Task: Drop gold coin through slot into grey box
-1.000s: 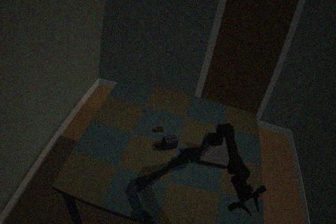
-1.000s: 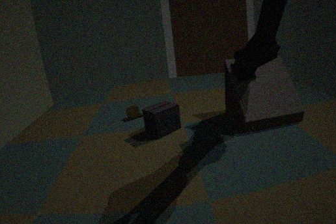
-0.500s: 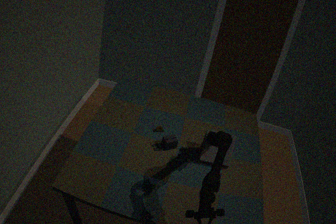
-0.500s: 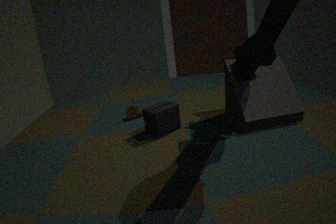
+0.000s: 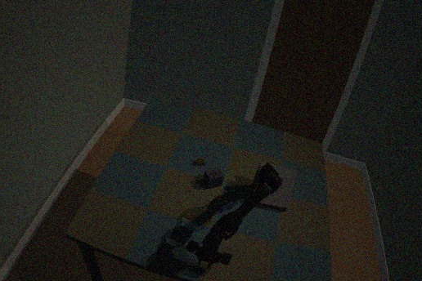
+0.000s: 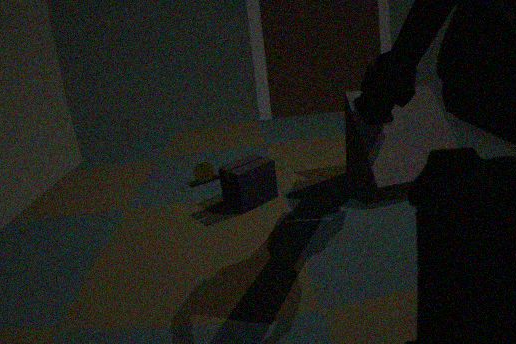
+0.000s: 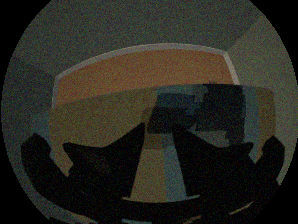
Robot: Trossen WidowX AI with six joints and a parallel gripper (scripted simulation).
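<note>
The scene is very dark. The gold coin [image 5: 198, 162] [image 6: 203, 171] stands on edge in its low dark holder [image 6: 198, 183] at the back of the patchwork table. The grey box [image 5: 212, 178] [image 6: 248, 183] stands right beside it, nearer the front, with a faint slot along its lid. My arm [image 5: 235, 204] stretches from its base [image 5: 269, 176] [image 6: 359, 150] toward the table's front, well away from coin and box. In the wrist view my gripper [image 7: 158, 125] has its fingers partly apart, with only the table top showing between them. My arm's shadow [image 7: 216, 111] lies on the table ahead of it.
The table top is a patchwork of orange and blue squares [image 5: 121, 180] [image 6: 133, 250]. Walls with pale skirting [image 5: 80, 159] close in on the left and back, with a dark door panel [image 5: 309, 61] [image 6: 318, 55] behind. The arm's long shadow [image 6: 283, 260] crosses the table.
</note>
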